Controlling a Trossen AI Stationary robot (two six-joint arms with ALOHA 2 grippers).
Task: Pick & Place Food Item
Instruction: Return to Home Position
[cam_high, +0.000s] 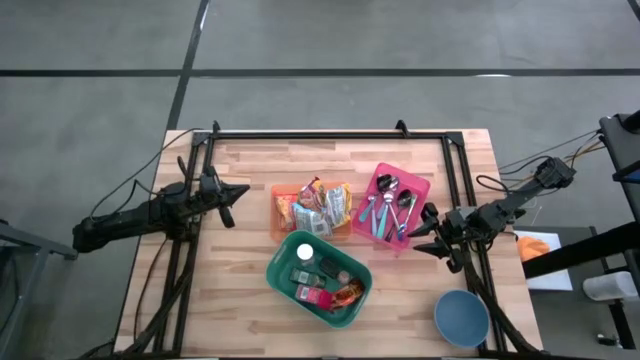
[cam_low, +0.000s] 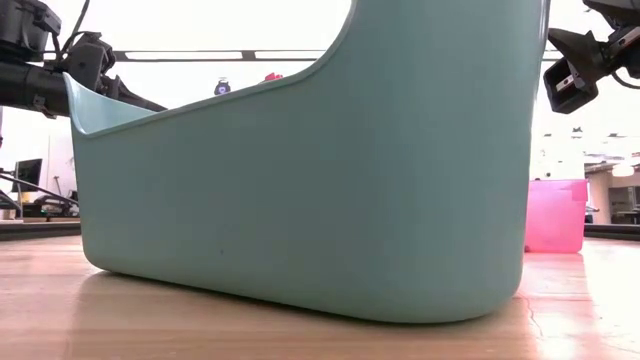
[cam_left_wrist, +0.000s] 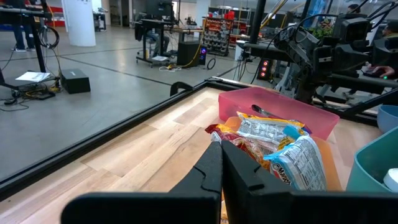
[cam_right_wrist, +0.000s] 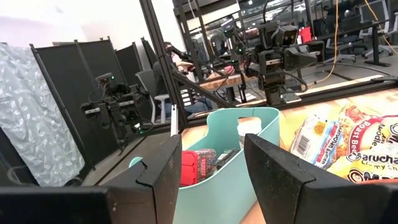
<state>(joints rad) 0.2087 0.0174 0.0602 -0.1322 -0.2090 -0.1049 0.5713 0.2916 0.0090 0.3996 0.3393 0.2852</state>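
From where I stand, the spoons (cam_high: 388, 207) lie heaped in the pink bin (cam_high: 405, 174), which sits toward the right side of the bench (cam_high: 240, 300). The right claw (cam_right_wrist: 211, 149) hangs in the air just beside that bin's outer edge. Its fingers are partly open with nothing between them, and it points in toward the middle of the bench. Over on the left, the left claw (cam_left_wrist: 221, 149) hovers above the wood near the left rail, its two fingers pressed together and holding nothing, aimed at the orange bin (cam_high: 275, 192). That orange bin sits just beside the pink one and is stuffed with snack packets (cam_high: 320, 205). A teal bin (cam_high: 283, 250) stands close to both, holding small packaged items (cam_high: 322, 285). A blue bowl (cam_high: 461, 318) sits alone by the right front corner, well apart from the bins.
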